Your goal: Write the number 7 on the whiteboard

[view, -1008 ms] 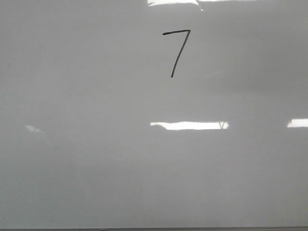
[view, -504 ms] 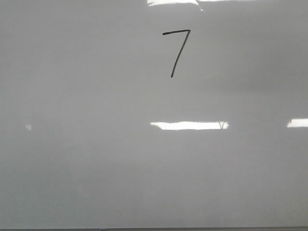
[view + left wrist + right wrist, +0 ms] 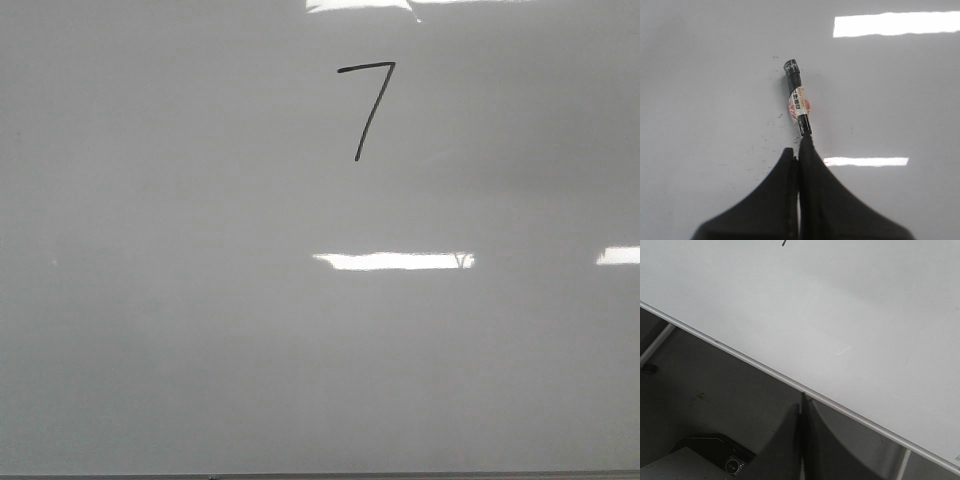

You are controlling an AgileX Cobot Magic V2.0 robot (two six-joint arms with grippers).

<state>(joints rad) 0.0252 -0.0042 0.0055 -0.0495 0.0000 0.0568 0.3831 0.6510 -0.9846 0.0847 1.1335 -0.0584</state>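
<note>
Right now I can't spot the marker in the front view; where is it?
The marker shows only in the left wrist view, clamped in the left gripper and pointing out over the whiteboard.

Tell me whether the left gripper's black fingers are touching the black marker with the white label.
Touching. In the left wrist view, the left gripper has its fingers pressed together around the marker.

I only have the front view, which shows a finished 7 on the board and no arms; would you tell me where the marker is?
Observer: The left gripper is shut on the marker, above bare whiteboard.
Operator: Thank you. Is the right one holding anything?
Observer: No, the right gripper has its jaws together, empty.
Operator: Where is it?
Observer: It hangs off the board, beyond the whiteboard's edge.
</note>
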